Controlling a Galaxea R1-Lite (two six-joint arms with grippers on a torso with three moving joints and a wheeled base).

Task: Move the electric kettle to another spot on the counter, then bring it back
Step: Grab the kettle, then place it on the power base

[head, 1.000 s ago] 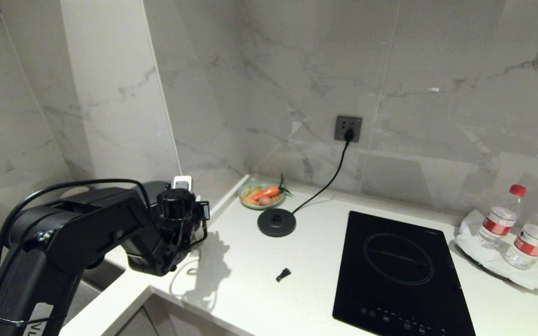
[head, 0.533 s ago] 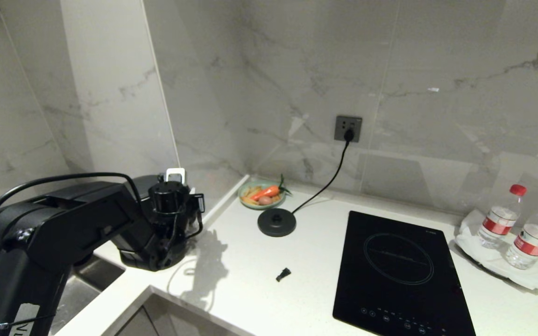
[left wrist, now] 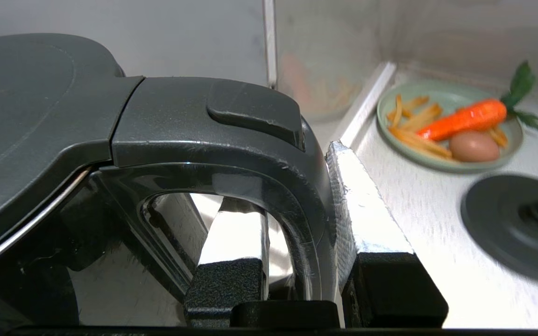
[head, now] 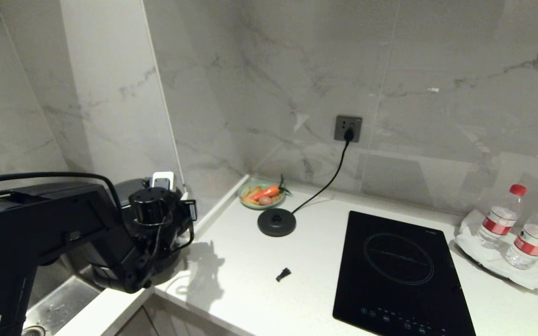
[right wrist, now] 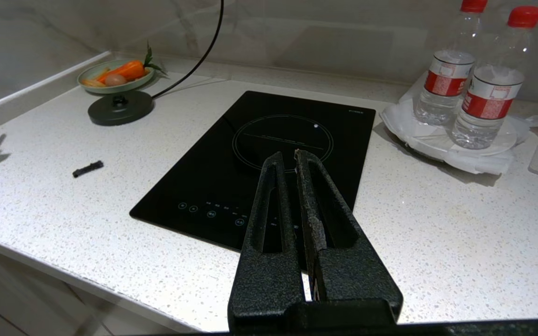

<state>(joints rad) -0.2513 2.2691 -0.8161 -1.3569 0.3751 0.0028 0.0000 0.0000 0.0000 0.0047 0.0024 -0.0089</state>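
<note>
The electric kettle (left wrist: pixel 40 116) is glossy black with a flat grey lid and a loop handle (left wrist: pixel 213 130). My left gripper (left wrist: pixel 297 210) is shut on that handle, one finger inside the loop and the white-padded finger (left wrist: pixel 362 205) outside it. In the head view the left gripper (head: pixel 160 184) and arm hide most of the electric kettle (head: pixel 126 187), at the left corner of the white counter (head: pixel 250 289) beside the sink. I cannot tell whether it rests or hangs. My right gripper (right wrist: pixel 287 156) stays shut and empty above the hob.
The round black base disc (head: pixel 276 222) sits corded to a wall socket (head: pixel 348 128), by a green plate (head: pixel 249 204) holding a carrot and an egg. The black hob (head: pixel 399 275), two water bottles (head: pixel 502 217), a small black piece (head: pixel 283 274) and the steel sink (head: pixel 59 303) are also in view.
My left arm has carried the kettle leftward and nearer, away from the base disc toward the sink corner. The grip on the handle is unchanged. The right arm has not moved.
</note>
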